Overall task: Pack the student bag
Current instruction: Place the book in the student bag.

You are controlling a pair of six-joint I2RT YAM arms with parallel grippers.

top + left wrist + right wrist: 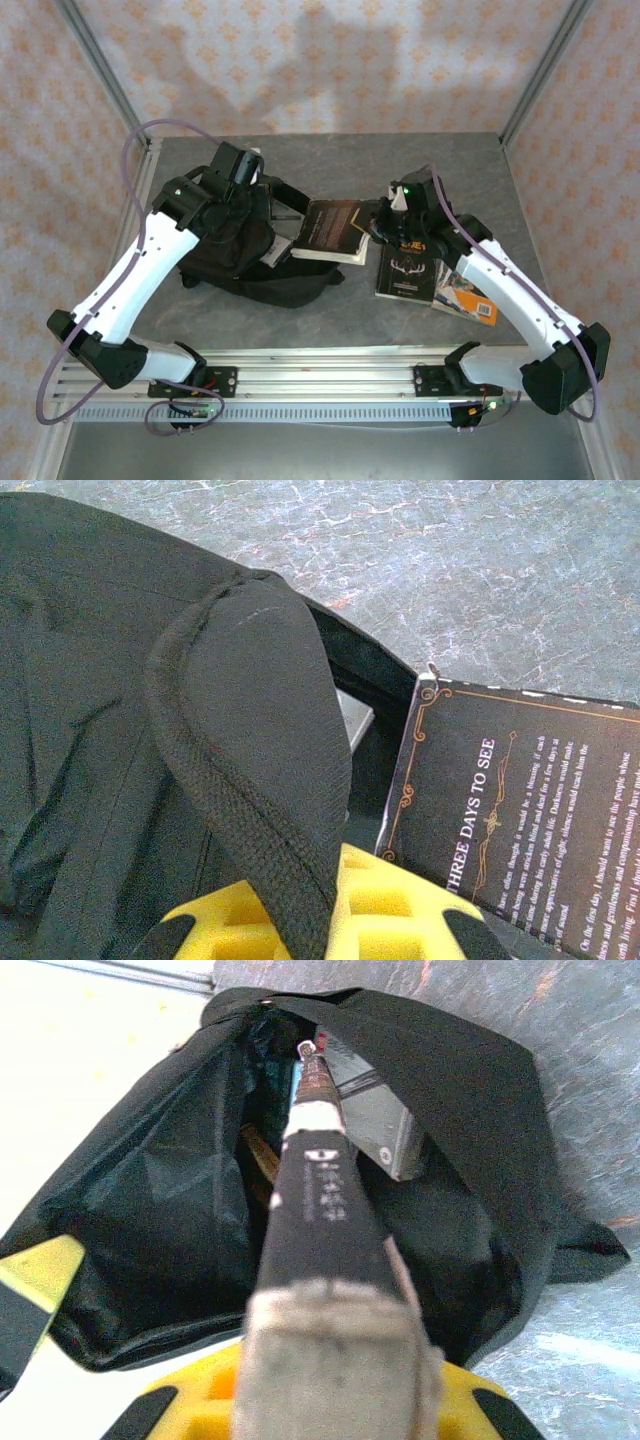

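I have the student bag lying on its side at the left of the tabletop. Its mouth is turned toward the right arm, so a book can slide in flat rather than be dropped from above. My left hand is pinched together on the bag's rim flap, holding the soft fabric up so the opening gapes instead of sagging shut. My right hand is clamped on the near end of a black book, held edge-on and aimed at the opening. From overhead its far end lies at the bag's mouth, and I judge it partly in at most. A grey flat item sits inside against the upper side, so I'd steer the book in beneath it. A dark book and an orange-cornered one lie just beside the right arm, handy for the next picks.
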